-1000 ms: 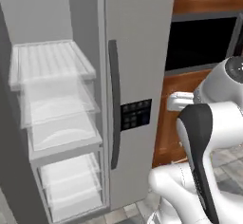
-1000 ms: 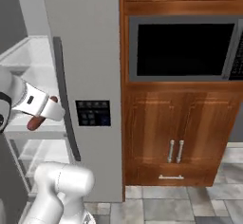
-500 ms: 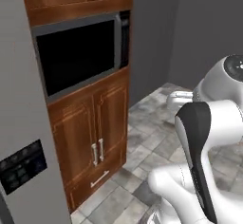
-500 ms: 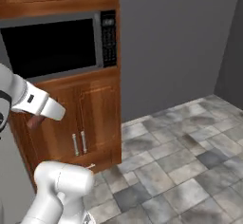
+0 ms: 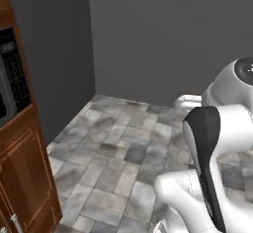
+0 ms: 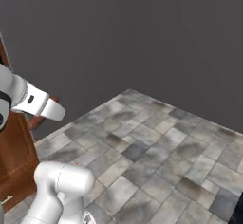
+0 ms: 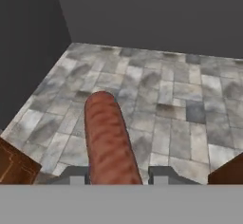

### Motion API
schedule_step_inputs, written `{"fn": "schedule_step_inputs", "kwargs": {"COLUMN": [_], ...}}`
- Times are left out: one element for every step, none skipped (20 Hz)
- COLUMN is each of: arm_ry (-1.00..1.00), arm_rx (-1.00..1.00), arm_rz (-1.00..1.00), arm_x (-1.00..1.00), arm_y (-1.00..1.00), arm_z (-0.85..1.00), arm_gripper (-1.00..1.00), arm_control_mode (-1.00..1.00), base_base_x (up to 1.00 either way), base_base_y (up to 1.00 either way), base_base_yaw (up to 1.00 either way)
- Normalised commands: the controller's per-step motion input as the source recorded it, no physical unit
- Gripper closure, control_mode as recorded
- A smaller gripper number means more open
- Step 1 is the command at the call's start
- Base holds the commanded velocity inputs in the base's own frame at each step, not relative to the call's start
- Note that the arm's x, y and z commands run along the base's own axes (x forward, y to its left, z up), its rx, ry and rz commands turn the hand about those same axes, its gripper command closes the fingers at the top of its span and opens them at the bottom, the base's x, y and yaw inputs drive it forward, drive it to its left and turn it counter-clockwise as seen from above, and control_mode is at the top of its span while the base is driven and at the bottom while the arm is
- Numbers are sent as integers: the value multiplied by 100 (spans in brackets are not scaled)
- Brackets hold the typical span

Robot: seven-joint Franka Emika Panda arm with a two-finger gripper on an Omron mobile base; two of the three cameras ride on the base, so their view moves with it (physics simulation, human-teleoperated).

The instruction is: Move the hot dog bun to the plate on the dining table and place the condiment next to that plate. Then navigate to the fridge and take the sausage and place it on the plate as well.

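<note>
So right now the gripper (image 7: 115,176) is clamped on the sausage (image 7: 108,140), one dark fingertip on each side of it at the bottom of the hand view. The sausage is a reddish-brown cylinder with a rounded end, and it sticks out from between the jaws toward 12 o'clock in that view, leaning a touch toward 11. Nothing else is touching it, it's just hanging out over the floor.

Under it is a grey stone tile floor (image 7: 161,99) with mottled darker patches, running up to a plain dark grey wall (image 7: 156,14) across the top of the hand view. At about 8 o'clock there's a corner of reddish-brown wood (image 7: 14,166), and another bit of the same wood at 4 o'clock.

From the right base view you can see the hand end of the white arm (image 6: 33,102) at roughly 9 o'clock, and a bit of the sausage's reddish-brown peeks out just below it, right against the wooden cabinet (image 6: 14,152) on the left edge. The same tile floor spreads out from the middle toward 4 o'clock, with the grey wall filling the upper half.

In the left base view, the wood cabinet (image 5: 24,177) sits at 8 o'clock with a dark appliance front above it at 9, too cropped for me to say more about it. The cabinet doors look closed, so can't tell what's inside.
</note>
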Motion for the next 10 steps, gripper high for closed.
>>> {"fn": "schedule_step_inputs", "kwargs": {"arm_ry": [0,0,0,0,0,0,0,0,0,0], "arm_rx": [0,0,0,0,0,0,0,0,0,0], "arm_rz": [0,0,0,0,0,0,0,0,0,0], "arm_x": [0,0,0,0,0,0,0,0,0,0], "arm_y": [0,0,0,0,0,0,0,0,0,0], "arm_z": [0,0,0,0,0,0,0,0,0,0], "arm_gripper": [100,100,100,100,100,100,100,100,100,100], "arm_control_mode": [100,100,100,100,100,100,100,100,100,100], "base_base_x": [100,100,100,100,100,100,100,100,100,100], "base_base_y": [-60,-49,-31,-23,-16,-7,-2,0,0,0], "base_base_yaw": [-51,-50,-48,-47,-46,-45,-45,-43,-43,-43]}}
